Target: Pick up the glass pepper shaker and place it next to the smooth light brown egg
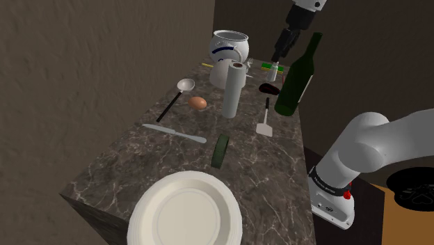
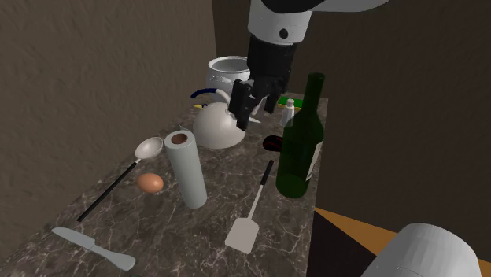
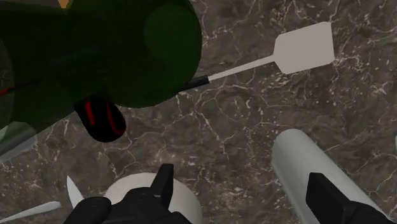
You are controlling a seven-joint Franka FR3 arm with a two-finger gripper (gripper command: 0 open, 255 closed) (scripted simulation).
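- The gripper (image 2: 253,114) hangs in the upper middle of the second exterior view, above the counter (image 2: 157,228). It points down between the white pot (image 2: 219,130) and the green bottle (image 2: 301,149).
- The fingers are spread wide with nothing in them. In the wrist view there's just marble and the end of the roll (image 3: 305,172) between them.
- The shaker (image 2: 289,111) is a small pale thing with a white cap. It's standing at the far end of the counter, just behind the bottle's shoulder and right of the gripper in that view. Nothing is touching it.
- The egg (image 2: 150,182) is brownish and sits left of centre, just beside the upright roll and near the spoon (image 2: 148,148). It's well apart from the shaker.
- A dark thing with red marks (image 3: 102,118) lies by the foot of the bottle.
- The spatula (image 2: 245,228) lies flat in front of the bottle, with its blade toward the bottom of the frame.
- The knife (image 2: 93,248) is at lower left.
- In the shoulder view a white plate (image 1: 186,216) sits at the bottom, at the near end of the counter.
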